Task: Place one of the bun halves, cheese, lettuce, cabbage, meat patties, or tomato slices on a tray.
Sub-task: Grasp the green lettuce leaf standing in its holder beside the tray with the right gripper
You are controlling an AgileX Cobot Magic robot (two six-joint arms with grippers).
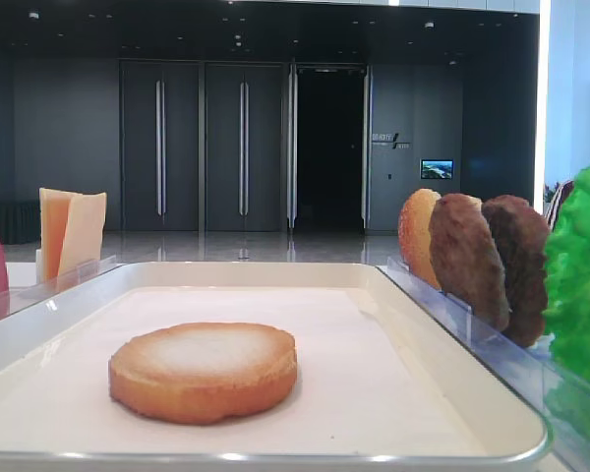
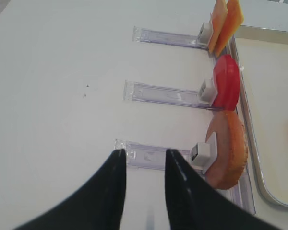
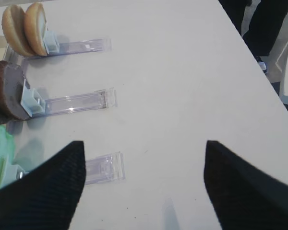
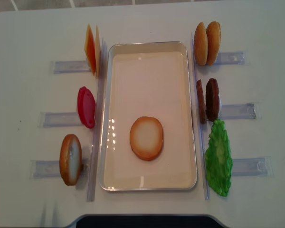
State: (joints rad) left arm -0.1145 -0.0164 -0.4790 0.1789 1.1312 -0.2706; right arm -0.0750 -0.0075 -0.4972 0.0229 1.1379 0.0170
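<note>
A plain white tabletop (image 4: 147,19) fills the overhead view, while the low camera looks past it to dark wall panels and a doorway.

Nearest the bottom of the overhead frame, a round golden-brown bun half with a pale whitish face (image 4: 146,138) lies flat in the lower middle of the large white rectangular tray with a glossy raised rim (image 4: 151,45). Lower left of the tray, another golden-brown bun disc (image 4: 70,159) stands on edge in a clear plastic rack (image 4: 43,168). Lower right, the bright green ruffled lettuce leaf (image 4: 218,157) stands just beside the tray's right rim.

At mid-frame, a red tomato slice (image 4: 86,107) stands on edge at the left, and two dark brown rough meat patties (image 4: 212,99) stand side by side at the right.

Toward the top of the frame, thin pale yellow-orange cheese slices (image 4: 91,49) stand at the tray's upper left corner, and two more golden bun halves (image 4: 207,42) stand together at the upper right.

In the right wrist view, the right gripper (image 3: 144,184) hangs over bare tabletop at the bottom of the frame, its black fingers spread wide with nothing between them. In the left wrist view, the left gripper (image 2: 143,187) shows two black fingers with a narrow gap between them, holding nothing, above the end of the nearest clear rack.
</note>
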